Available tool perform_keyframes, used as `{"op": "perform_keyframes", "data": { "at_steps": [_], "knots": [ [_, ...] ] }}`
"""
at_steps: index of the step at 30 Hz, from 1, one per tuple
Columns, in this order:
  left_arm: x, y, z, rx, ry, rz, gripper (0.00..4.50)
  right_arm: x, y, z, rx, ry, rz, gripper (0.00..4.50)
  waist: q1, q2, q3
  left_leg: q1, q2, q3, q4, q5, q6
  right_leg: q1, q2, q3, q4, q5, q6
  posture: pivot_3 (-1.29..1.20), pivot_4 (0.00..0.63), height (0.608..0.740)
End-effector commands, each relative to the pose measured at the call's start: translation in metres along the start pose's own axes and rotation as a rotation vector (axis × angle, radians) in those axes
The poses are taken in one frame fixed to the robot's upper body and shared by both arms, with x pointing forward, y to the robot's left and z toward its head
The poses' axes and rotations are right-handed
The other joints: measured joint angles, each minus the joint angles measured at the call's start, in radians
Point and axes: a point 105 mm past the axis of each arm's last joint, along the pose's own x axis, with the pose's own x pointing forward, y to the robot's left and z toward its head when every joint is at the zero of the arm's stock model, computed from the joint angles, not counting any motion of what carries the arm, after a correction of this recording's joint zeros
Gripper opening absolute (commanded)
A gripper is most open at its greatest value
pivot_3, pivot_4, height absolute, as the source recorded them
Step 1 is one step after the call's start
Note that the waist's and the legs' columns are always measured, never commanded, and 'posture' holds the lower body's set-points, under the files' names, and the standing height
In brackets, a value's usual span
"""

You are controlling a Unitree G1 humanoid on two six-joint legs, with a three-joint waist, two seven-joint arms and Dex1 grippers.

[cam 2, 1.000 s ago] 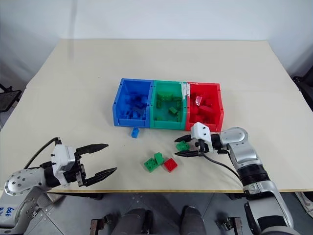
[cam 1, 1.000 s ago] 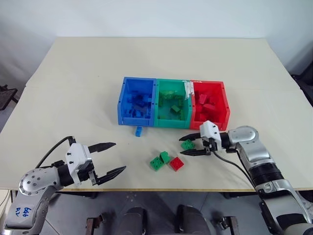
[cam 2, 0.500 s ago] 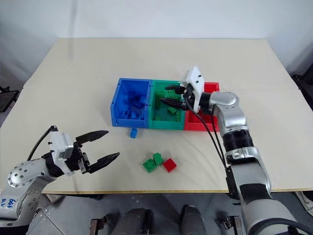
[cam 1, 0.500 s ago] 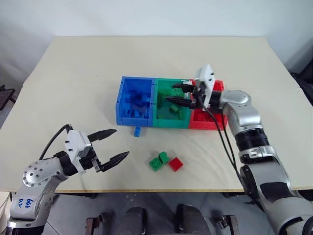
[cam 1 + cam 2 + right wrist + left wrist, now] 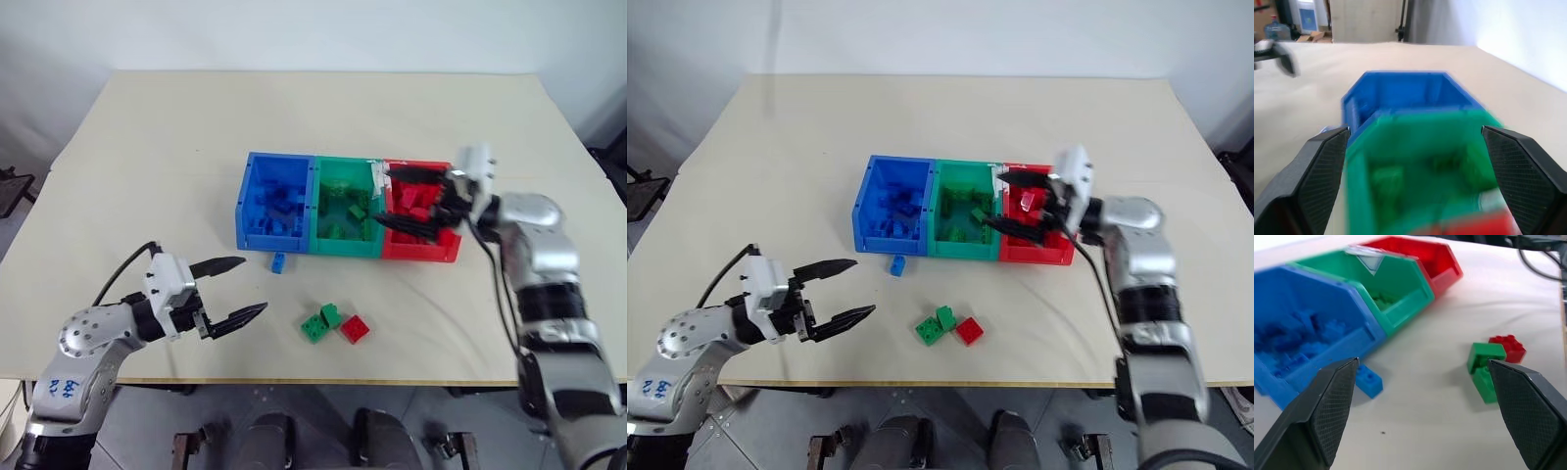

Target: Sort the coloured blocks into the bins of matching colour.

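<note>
The green block has been let go into the green bin (image 5: 964, 245).
Right gripper (image 5: 1015, 202) is spread wide and empty, left gripper (image 5: 844, 290) likewise; four blocks (image 5: 948, 326) are left on the table (image 5: 921, 127).

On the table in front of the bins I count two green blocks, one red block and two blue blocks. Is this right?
Not quite: only one blue block lies there, close to the blue bin. The two green blocks and the red block are as you say. The left eye view shows it.
</note>
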Motion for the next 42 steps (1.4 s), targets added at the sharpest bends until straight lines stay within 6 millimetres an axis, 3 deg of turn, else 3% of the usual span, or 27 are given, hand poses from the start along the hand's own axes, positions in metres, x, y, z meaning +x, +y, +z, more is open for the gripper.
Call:
{"op": "perform_keyframes", "data": {
  "at_steps": [1,5,9,11,14,18,23,30,39,42],
  "knots": [
    [0.014,0.001,0.0,0.029,-0.002,-0.061,4.5,-0.044,0.017,0.004,-0.03,0.009,-0.031,4.48,0.009,0.0,0.0,0.0,0.0,0.0,0.0,0.0,0.0,0.001,0.0,0.0,-0.001,0.0,0.0,0.0,0.15,0.74],
    [0.03,0.004,0.003,0.053,-0.03,-0.106,4.5,-0.097,0.044,-0.023,-0.023,0.179,-0.079,4.48,0.02,0.0,0.0,0.0,-0.001,0.005,0.0,0.0,0.0,0.001,0.0,0.001,-0.002,0.0,0.001,0.0,0.15,0.74],
    [0.041,0.004,0.001,0.086,-0.03,-0.156,4.5,-0.135,0.053,-0.031,0.013,0.241,-0.211,4.48,0.018,0.0,0.0,0.002,-0.001,0.009,0.0,0.0,0.0,0.001,0.001,0.002,-0.002,0.0,0.001,0.0,0.15,0.74],
    [0.046,0.004,0.002,0.087,-0.039,-0.178,4.5,-0.145,0.055,-0.034,0.014,0.26,-0.249,4.48,0.016,0.0,0.0,0.004,0.0,0.011,0.0,0.0,0.0,0.002,0.001,0.002,-0.002,0.0,0.001,0.0,0.15,0.74],
    [0.049,0.005,0.002,0.097,-0.044,-0.182,4.5,-0.143,0.058,-0.037,0.011,0.267,-0.238,4.48,0.013,0.0,0.0,0.008,0.002,0.012,0.0,0.0,0.0,0.004,0.001,0.004,-0.002,0.0,0.001,0.0,0.15,0.74],
    [0.041,0.007,0.002,0.081,-0.043,-0.18,4.5,-0.11,0.069,-0.036,0.056,0.218,-0.113,4.48,0.013,0.0,0.0,0.008,0.005,0.012,0.0,0.0,0.0,0.004,0.001,0.004,-0.001,0.001,0.001,0.0,0.15,0.74],
    [0.011,0.004,0.0,0.086,-0.017,-0.163,4.5,-0.06,0.099,-0.036,0.181,0.234,0.131,4.48,0.011,0.0,0.0,0.008,0.006,0.011,0.0,0.0,0.0,0.003,0.002,0.004,-0.001,0.0,0.001,0.0,0.15,0.74],
    [-0.037,-0.02,-0.016,0.047,0.135,-0.223,4.5,-0.011,0.13,-0.056,0.191,0.279,0.317,4.48,0.018,0.0,0.0,0.007,0.006,0.01,0.001,-0.001,-0.001,0.003,0.001,0.004,-0.004,0.001,0.0,0.0,0.15,0.74],
    [-0.039,-0.02,-0.011,0.102,0.099,-0.155,4.5,0.026,0.132,-0.082,0.132,0.302,0.285,4.48,0.017,-0.001,0.0,0.006,0.006,0.009,0.0,-0.001,-0.001,0.001,0.001,0.004,-0.002,0.001,-0.001,0.0,0.15,0.74],
    [-0.038,-0.022,-0.009,0.095,0.091,-0.157,4.5,0.03,0.13,-0.085,0.122,0.295,0.282,3.84,0.016,-0.001,0.0,0.005,0.006,0.01,0.0,-0.001,-0.001,0.001,0.002,0.003,-0.003,0.001,-0.001,0.0,0.15,0.74]
  ]
}}
